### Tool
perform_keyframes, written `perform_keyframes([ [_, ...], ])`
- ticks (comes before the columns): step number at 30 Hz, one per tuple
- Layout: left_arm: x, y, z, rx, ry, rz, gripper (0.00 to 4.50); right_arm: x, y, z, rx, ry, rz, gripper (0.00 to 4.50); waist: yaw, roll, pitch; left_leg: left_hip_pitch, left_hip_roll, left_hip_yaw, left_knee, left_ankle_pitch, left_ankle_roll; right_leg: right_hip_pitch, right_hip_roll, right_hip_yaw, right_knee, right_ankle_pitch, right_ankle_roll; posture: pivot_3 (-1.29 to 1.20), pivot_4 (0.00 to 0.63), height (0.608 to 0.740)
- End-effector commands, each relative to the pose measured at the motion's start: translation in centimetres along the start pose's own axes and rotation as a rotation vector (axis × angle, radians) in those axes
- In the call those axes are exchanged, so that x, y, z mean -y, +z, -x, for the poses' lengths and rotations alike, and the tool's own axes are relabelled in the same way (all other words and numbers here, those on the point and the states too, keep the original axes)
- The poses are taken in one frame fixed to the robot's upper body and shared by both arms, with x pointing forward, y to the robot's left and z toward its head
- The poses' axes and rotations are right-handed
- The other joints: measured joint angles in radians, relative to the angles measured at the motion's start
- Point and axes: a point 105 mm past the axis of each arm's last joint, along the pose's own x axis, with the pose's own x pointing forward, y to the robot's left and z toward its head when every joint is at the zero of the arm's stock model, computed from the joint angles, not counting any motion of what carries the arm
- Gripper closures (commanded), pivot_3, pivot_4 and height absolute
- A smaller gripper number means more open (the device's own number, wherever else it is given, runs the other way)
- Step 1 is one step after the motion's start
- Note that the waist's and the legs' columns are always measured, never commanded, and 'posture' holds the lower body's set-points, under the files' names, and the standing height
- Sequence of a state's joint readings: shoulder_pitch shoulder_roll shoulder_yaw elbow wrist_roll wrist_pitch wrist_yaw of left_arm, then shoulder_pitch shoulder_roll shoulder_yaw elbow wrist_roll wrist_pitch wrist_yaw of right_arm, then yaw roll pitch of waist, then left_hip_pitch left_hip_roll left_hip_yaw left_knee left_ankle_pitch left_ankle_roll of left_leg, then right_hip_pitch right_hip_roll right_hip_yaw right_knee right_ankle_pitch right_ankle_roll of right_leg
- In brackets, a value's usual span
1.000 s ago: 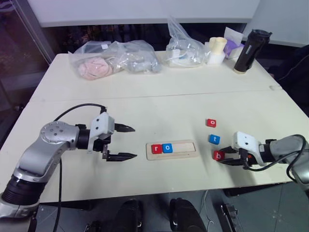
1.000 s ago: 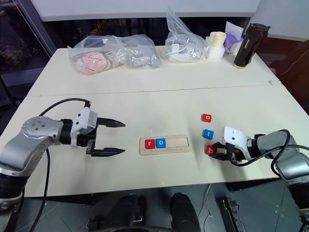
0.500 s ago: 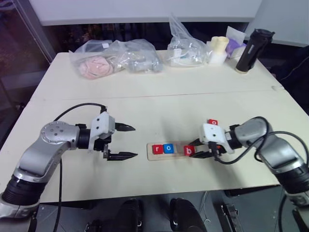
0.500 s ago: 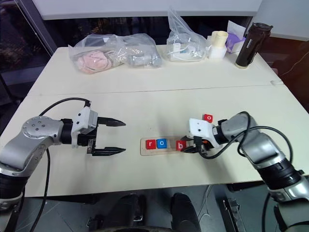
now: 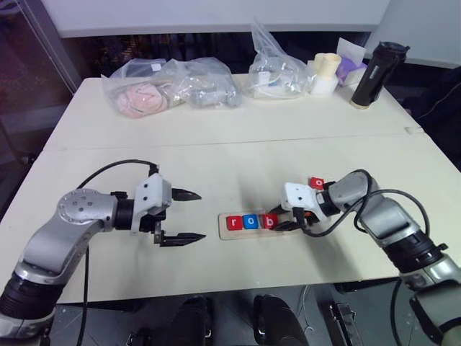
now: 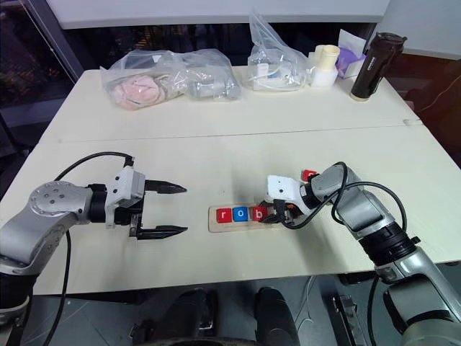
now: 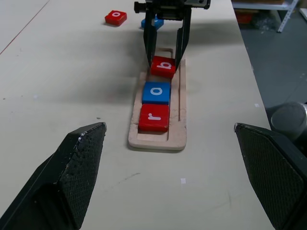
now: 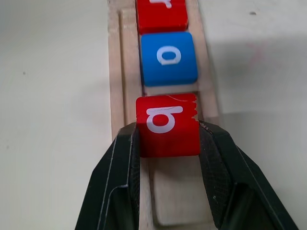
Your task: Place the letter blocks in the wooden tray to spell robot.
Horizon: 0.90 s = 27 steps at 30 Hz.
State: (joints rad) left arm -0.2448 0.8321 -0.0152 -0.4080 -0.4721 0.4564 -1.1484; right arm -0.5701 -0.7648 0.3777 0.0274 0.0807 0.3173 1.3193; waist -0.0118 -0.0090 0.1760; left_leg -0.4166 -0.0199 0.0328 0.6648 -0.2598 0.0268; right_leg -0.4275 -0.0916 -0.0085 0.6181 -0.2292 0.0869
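Observation:
The wooden tray (image 7: 158, 142) lies at the front middle of the table. A red r block (image 5: 234, 223) and a blue o block (image 5: 250, 221) sit in its left end. My right gripper (image 5: 277, 223) is shut on a red b block (image 8: 168, 127), which it holds in the tray's groove just to the right of the blue o (image 8: 169, 57). A loose red o block (image 5: 317, 182) lies on the table past the right hand. A blue block (image 7: 151, 22) peeks out behind the right gripper's fingers. My left gripper (image 5: 202, 214) hangs open to the left of the tray, holding nothing.
Plastic bags (image 5: 169, 86) with soft items lie along the far side of the table, with another bag (image 5: 277, 72) beside them. Cream cups (image 5: 324, 74) and a black bottle (image 5: 369, 76) stand at the far right. The table's front edge runs close below the tray.
My right gripper has carried the red b block leftward from the right side of the table to the tray, beside the blue o. The left gripper has stayed open in place.

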Motion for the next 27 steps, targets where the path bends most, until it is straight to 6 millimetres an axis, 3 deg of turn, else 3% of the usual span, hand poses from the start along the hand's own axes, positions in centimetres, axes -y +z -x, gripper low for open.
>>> perform_keyframes([
  [1,0.1,0.9,0.4,0.015,0.012,-0.026,0.0,0.5,0.8,0.1,0.009,-0.008,0.038,3.37,0.0,0.0,0.0,0.0,0.0,0.0,0.0,0.0,0.0,0.0,0.0,0.0,0.0,0.0,0.0,0.0,0.15,0.74],
  [27,0.1,1.0,0.4,0.02,0.033,-0.016,0.0,0.4,2.3,-1.5,0.042,0.024,0.079,3.37,-0.001,0.0,0.0,0.0,0.0,0.0,0.0,0.0,0.0,0.0,0.0,0.0,0.0,0.0,0.0,0.0,0.15,0.74],
])
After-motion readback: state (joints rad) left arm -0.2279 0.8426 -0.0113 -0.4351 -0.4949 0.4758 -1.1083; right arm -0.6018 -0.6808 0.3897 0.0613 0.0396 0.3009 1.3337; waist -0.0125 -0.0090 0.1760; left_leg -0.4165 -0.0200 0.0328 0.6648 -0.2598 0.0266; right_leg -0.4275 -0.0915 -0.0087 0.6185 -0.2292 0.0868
